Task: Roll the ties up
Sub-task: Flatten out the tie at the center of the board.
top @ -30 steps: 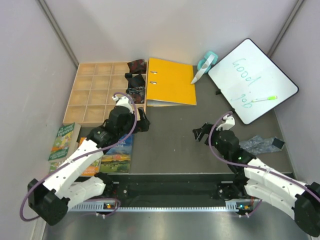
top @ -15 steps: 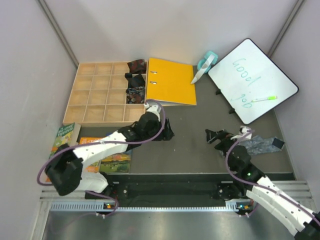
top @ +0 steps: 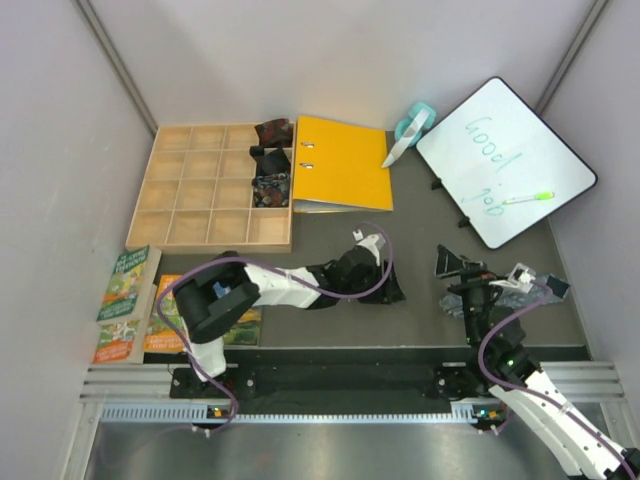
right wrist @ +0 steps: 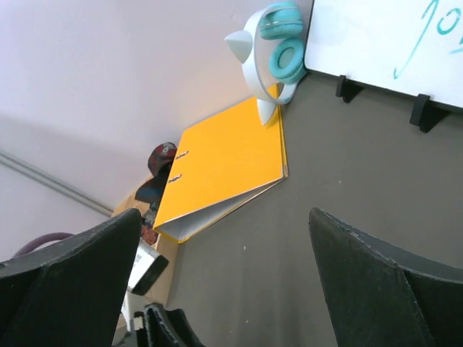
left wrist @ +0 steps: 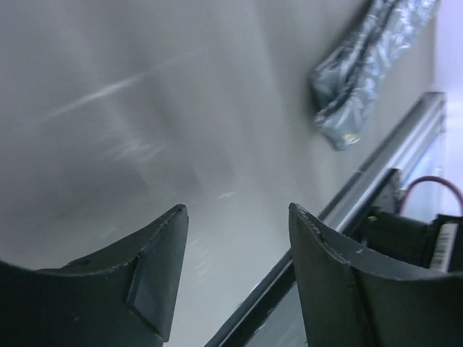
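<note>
Three rolled ties [top: 266,159], one flat tie [left wrist: 369,65], one binder [top: 343,163], one whiteboard [top: 505,160].

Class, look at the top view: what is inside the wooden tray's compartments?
The wooden tray holds three rolled ties in its right-hand column: a dark red roll, a black roll and a speckled roll. The compartment floors under them are covered.

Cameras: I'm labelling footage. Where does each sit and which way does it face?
Top external: above and behind the bases, looking down on the table; left arm and right arm show.
Left wrist: on the left arm, looking across the table to the grey-blue tie; own jaws show.
Right wrist: on the right arm, facing the yellow binder and whiteboard; own jaws show.
Shared: top and left wrist both see the tie.
</note>
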Controlling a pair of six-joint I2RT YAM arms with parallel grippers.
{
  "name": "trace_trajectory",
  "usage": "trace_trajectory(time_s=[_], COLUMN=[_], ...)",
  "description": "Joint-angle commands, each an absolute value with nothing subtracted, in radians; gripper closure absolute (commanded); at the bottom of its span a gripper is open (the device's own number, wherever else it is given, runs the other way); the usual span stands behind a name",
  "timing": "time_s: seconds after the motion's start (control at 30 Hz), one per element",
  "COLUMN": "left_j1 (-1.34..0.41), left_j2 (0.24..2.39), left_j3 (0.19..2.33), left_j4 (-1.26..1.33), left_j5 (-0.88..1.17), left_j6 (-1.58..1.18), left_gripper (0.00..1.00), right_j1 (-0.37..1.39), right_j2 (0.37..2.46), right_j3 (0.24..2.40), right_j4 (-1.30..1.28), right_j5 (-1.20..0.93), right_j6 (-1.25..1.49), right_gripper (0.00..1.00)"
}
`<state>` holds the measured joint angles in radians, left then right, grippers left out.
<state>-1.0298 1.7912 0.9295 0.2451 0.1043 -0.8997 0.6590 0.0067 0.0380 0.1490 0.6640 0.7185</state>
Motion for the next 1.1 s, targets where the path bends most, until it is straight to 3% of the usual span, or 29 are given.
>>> trace_trajectory(time_s=[0.0, 0.27, 0.6, 0.9, 1.07], left_j1=[-1.069, -1.112, -1.147, -1.163, -1.164], left_j2=[1.887, 2.028, 2.157, 2.183, 2.194], left_j3=[1.021, 1.126, 1.206, 1.238, 1.238], left_j4=[0.433, 0.486, 0.580, 0.566, 0.580], left_j5=[0.158, 0.158, 0.192, 0.163, 0.164], left_j6=[-1.008, -1.063, -1.157, -1.178, -1.190], left_gripper=[0.36, 0.32, 0.34, 0.48, 0.49], right_j1=[0.666, 0.667, 0.666, 0.667, 0.667], right_j2=[-0.057, -0.092, -0.095, -0.097, -0.095], right_j3=[-0.097, -0.103, -0.104, -0.103, -0.100], right_j4=[0.160, 0.129, 0.120, 0.106, 0.075], right_j5=[0.739, 0.788, 0.798, 0.815, 0.837], right_j6=[0.713, 0.718, 0.729, 0.747, 0.772], right_gripper=[0.01, 0.01, 0.01, 0.01, 0.01])
